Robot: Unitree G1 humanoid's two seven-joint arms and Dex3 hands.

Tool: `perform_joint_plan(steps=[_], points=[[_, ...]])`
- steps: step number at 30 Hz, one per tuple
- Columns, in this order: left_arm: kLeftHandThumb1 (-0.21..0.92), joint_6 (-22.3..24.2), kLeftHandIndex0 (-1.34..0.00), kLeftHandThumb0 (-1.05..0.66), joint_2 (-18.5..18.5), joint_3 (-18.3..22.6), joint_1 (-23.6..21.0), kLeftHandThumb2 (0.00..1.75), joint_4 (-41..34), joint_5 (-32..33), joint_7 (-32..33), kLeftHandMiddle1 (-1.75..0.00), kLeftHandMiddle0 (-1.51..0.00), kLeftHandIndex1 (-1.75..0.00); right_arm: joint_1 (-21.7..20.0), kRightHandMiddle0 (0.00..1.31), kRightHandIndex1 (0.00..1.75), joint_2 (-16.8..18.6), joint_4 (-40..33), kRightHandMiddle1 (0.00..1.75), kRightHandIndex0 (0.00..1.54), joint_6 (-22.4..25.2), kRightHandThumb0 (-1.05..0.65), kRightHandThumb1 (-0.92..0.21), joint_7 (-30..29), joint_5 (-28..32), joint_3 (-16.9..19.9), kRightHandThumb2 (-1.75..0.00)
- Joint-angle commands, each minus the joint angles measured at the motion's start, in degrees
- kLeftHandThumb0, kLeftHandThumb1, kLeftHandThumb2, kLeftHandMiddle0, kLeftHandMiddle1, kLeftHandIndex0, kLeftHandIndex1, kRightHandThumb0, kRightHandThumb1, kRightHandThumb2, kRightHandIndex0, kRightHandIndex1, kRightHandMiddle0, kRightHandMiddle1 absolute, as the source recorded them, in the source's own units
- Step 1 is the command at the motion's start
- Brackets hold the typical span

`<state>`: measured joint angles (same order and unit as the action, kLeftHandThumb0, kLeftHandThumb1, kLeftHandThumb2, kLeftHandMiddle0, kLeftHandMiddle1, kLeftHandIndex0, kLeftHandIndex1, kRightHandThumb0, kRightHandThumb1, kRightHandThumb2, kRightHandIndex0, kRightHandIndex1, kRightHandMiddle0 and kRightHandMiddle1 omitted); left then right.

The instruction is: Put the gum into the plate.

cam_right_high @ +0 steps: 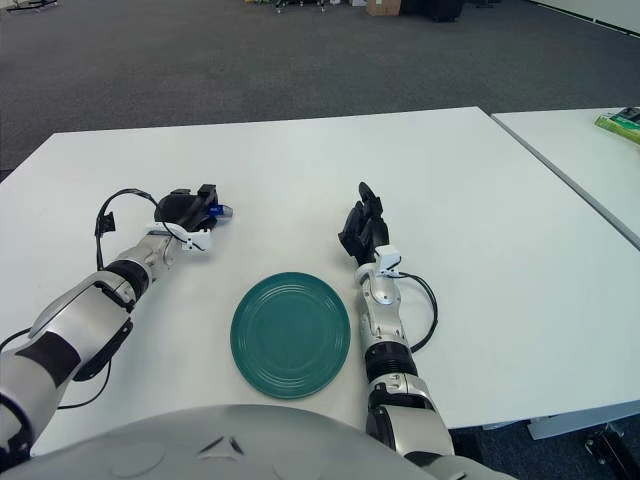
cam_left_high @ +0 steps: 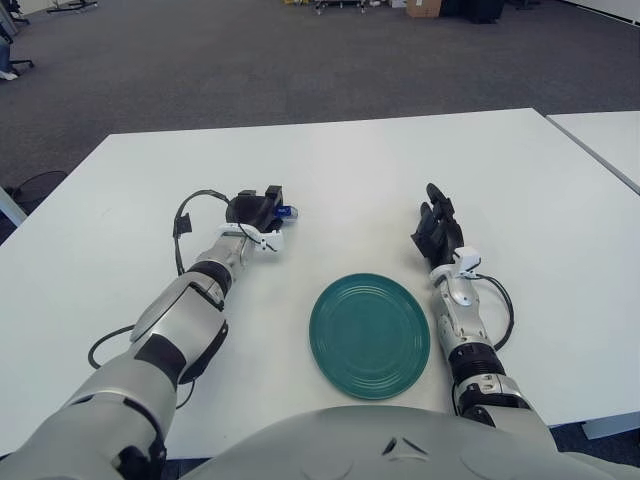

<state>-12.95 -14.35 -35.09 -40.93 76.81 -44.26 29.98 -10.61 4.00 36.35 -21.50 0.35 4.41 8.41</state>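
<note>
Gum (cam_left_high: 286,210) shows as a small blue piece at the far tip of our left hand (cam_left_high: 257,212), which sits on the left half of the white table (cam_left_high: 350,170), farther away than the green plate (cam_left_high: 370,335) and well to its left. We judge that our fingers are curled around the gum in a grip, since only its blue end pokes out past the dark fingers, but the hand covers most of it, so we cannot tell its shape or whether it is lifted clear of the table. We read the hand's low, forward pose as a pickup just made, with the carry to the plate not yet begun; the plate is bare, with the gum well apart from it. Our right hand (cam_left_high: 436,235) shows just beyond the plate's right edge, fingers straight and pointing away, holding nothing; it seems kept out of the path between gum and plate. A black cable (cam_left_high: 183,220) loops beside our left wrist. Our body cuts off the near edge of the table.
</note>
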Motion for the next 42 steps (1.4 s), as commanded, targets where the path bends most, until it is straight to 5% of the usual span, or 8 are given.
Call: perform_joint_plan(steps=[1, 15, 22, 29, 35, 42], points=[[0.42, -0.9, -0.52, -0.44, 0.2, -0.9, 4.3, 1.18, 2.3, -0.8, -1.4, -1.75, -1.08, -1.75, 6.1, 0.00, 0.02, 0.3, 8.1, 0.41, 0.16, 5.6, -0.84, -0.92, -2.1, 1.9, 2.4, -0.88], [0.40, -8.6, -0.54, -0.44, -3.1, 0.6, -2.3, 1.20, -1.3, 0.0, 6.9, -1.75, -1.10, -1.75, 6.7, 0.00, 0.02, 0.3, 8.3, 0.47, 0.20, 4.0, -0.83, -0.92, -1.9, 2.2, 2.6, -0.90], [0.38, -20.9, -0.56, -0.45, -7.1, 4.3, -3.4, 1.23, -13.1, 2.4, 9.9, -1.75, -1.14, -1.75, 7.3, 0.00, 0.02, 0.3, 7.9, 0.47, 0.21, 4.4, -0.82, -0.92, -1.7, 2.2, 2.5, -0.89], [0.33, -22.1, -0.59, -0.46, -12.0, 9.7, 6.0, 1.29, -40.3, 8.5, -3.1, -1.75, -1.19, -1.75, 7.3, 0.00, 0.01, 0.4, 8.2, 0.44, 0.21, 4.5, -0.82, -0.92, -1.2, 2.5, 2.6, -0.87], [0.28, -24.4, -0.64, -0.48, -13.6, 10.4, 10.2, 1.36, -49.3, 14.2, -13.0, -1.75, -1.18, -1.75, 7.1, 0.00, 0.01, 0.5, 8.6, 0.46, 0.21, 4.6, -0.83, -0.92, -1.5, 2.3, 2.5, -0.87], [0.24, -21.1, -0.67, -0.50, -13.4, 9.3, 14.4, 1.41, -61.4, 19.3, -27.6, -1.75, -1.17, -1.75, 6.9, 0.00, 0.01, 0.6, 9.2, 0.51, 0.23, 5.0, -0.83, -0.92, -2.2, 1.9, 2.3, -0.87]])
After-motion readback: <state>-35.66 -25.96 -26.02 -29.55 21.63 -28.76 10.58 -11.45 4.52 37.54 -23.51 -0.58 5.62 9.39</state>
